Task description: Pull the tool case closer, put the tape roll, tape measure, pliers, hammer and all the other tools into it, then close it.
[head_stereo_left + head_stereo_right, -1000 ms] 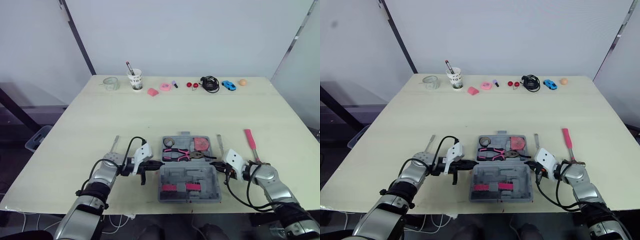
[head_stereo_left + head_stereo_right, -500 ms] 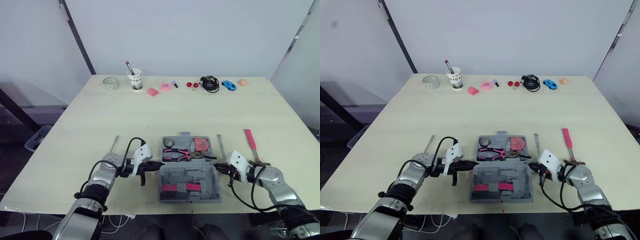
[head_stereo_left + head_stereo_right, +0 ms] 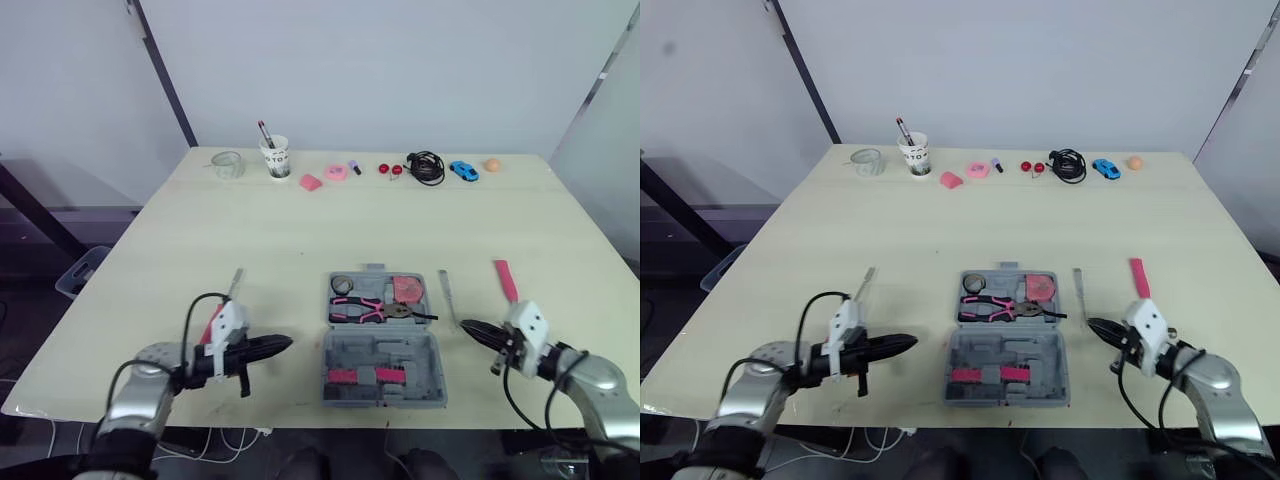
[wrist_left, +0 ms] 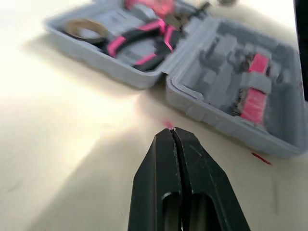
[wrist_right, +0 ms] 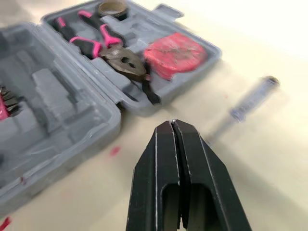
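the case (image 3: 385, 336) lies open in the lower middle of the frame, near the table's (image 3: 300, 240) front edge, with its hinge running left to right. the far half holds the tape roll (image 3: 342, 284) at its left end, the pliers (image 3: 366, 309) with pink and black handles across the middle, and the red tape measure (image 3: 405, 289) at its right end. the near half shows moulded grey slots with two pink pieces (image 3: 365, 376) in them.

the left gripper (image 3: 285, 343) is at lower left with both fingers pressed together, holding nothing. its tip points at the case's left side, near it but not touching. the right gripper (image 3: 466, 326) is at lower right, also pinched closed and empty, its tip aimed at the case's right side with bare table between.

a thin grey tool (image 3: 447, 297) lies just right of the case, above the right gripper's tip. a pink-handled tool (image 3: 503, 279) lies further right. another thin tool (image 3: 234, 283) lies left of the case, above the left gripper.

along the top of the table stand a glass jar (image 3: 227, 164), a cup (image 3: 277, 160) with a pen, small pink items (image 3: 323, 177), a black cable (image 3: 425, 167), a blue toy car (image 3: 462, 170) and an orange ball (image 3: 491, 164).
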### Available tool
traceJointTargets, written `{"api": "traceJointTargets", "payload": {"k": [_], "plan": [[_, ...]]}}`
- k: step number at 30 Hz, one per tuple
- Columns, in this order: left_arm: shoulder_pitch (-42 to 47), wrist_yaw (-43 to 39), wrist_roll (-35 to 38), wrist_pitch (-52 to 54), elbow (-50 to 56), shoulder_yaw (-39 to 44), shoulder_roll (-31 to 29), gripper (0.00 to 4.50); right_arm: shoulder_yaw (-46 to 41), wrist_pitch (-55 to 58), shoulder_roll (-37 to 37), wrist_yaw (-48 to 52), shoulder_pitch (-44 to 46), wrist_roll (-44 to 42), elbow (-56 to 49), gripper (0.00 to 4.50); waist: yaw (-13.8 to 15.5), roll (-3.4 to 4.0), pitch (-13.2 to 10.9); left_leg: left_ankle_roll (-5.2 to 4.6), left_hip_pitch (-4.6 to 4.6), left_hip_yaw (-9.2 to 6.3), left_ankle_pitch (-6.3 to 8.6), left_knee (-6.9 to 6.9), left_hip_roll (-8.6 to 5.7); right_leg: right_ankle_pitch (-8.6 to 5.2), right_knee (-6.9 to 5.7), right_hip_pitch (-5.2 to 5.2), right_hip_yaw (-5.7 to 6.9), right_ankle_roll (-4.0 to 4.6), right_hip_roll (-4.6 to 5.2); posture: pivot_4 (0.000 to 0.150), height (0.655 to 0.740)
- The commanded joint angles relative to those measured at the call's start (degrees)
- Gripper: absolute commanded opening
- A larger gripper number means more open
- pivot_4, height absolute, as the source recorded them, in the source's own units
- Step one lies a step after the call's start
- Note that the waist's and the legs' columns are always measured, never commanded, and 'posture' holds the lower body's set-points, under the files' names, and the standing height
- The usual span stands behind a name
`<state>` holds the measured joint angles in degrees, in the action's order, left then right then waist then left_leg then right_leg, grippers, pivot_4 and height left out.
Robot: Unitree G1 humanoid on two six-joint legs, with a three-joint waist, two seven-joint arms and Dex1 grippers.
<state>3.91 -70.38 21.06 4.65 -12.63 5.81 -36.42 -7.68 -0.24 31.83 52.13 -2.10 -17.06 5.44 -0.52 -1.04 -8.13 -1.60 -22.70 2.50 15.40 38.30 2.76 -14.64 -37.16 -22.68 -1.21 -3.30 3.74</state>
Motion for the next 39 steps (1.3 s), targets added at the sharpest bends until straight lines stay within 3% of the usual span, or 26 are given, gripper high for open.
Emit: {"api": "traceJointTargets", "payload": {"k": [1, 4, 7, 10, 13, 14, 28, 39], "plan": [[-4.03, 4.67, 3.68, -0.19, 4.93, 7.5, -0.61, 0.05, -5.86, -1.08, 1.18, -1.67, -4.29, -2.51, -2.75, 0.0, -0.04, 0.0, -0.01, 0.0, -0.02, 0.03, 0.0, 0.0, 0.0, 0.0, 0.06, -0.01, 0.01, 0.0, 0.01, 0.15, 0.74], [-7.93, 8.09, 4.65, -0.58, 6.15, 12.32, -0.55, 0.43, -9.66, -1.23, 1.16, -2.72, -7.69, -4.07, -2.75, 0.0, -0.13, 0.02, -0.02, 0.0, 0.02, 0.1, 0.0, 0.0, 0.02, 0.0, 0.1, 0.0, 0.0, 0.01, 0.06, 0.15, 0.74], [-13.67, 10.4, 5.74, -0.74, 6.16, 17.61, -0.69, 1.48, -14.9, -2.32, 0.78, -3.6, -11.91, -6.25, -2.01, 0.86, -0.26, 0.01, -0.01, 0.0, 0.03, 0.14, 0.01, -0.05, 0.06, -0.01, 0.12, 0.0, -0.01, 0.02, 0.08, 0.15, 0.74], [-16.99, 11.86, 6.94, 0.0, 6.89, 20.44, -0.14, 3.28, -18.08, -3.41, 0.35, -3.77, -14.76, -7.35, -0.91, 2.61, -0.12, -0.01, -0.02, 0.0, 0.03, 0.18, 0.01, -0.18, 0.05, -0.01, 0.29, -0.01, 0.0, 0.02, 0.08, 0.15, 0.74], [-20.47, 11.8, 7.45, -0.55, 6.25, 22.18, 0.11, 4.5, -20.94, -4.79, 0.06, -3.12, -18.12, -8.38, 0.6, 4.11, -0.07, 0.0, -0.02, 0.01, 0.07, 0.17, 0.01, -0.15, 0.05, -0.01, 0.29, -0.01, 0.01, 0.02, 0.16, 0.15, 0.74], [-21.48, 11.87, 7.35, -0.86, 5.78, 22.54, 0.2, 4.5, -21.72, -5.3, -0.05, -2.77, -19.18, -8.72, 1.07, 4.45, -0.06, -0.01, -0.01, 0.01, 0.07, 0.18, 0.01, -0.15, 0.04, -0.01, 0.29, -0.01, 0.01, 0.02, 0.18, 0.15, 0.74], [-25.19, 10.46, 7.43, -3.15, 5.05, 23.72, 0.73, 4.5, -23.21, -3.36, 0.66, -1.83, -24.32, -10.39, -1.29, 4.45, -0.1, -0.02, 0.0, 0.03, 0.05, 0.16, 0.04, -0.22, 0.11, -0.02, 0.39, -0.05, 0.05, 0.05, 0.59, 0.15, 0.74], [-17.01, 6.76, 7.28, -0.99, 13.46, 16.05, -2.47, 4.5, -13.94, 8.45, -1.52, -11.66, -14.73, -9.27, -16.07, 4.45, -0.07, -0.01, 0.02, 0.02, -0.06, 0.15, 0.03, -0.23, 0.1, 0.03, 0.4, -0.11, 0.14, 0.12, 0.67, 0.15, 0.74]]}}
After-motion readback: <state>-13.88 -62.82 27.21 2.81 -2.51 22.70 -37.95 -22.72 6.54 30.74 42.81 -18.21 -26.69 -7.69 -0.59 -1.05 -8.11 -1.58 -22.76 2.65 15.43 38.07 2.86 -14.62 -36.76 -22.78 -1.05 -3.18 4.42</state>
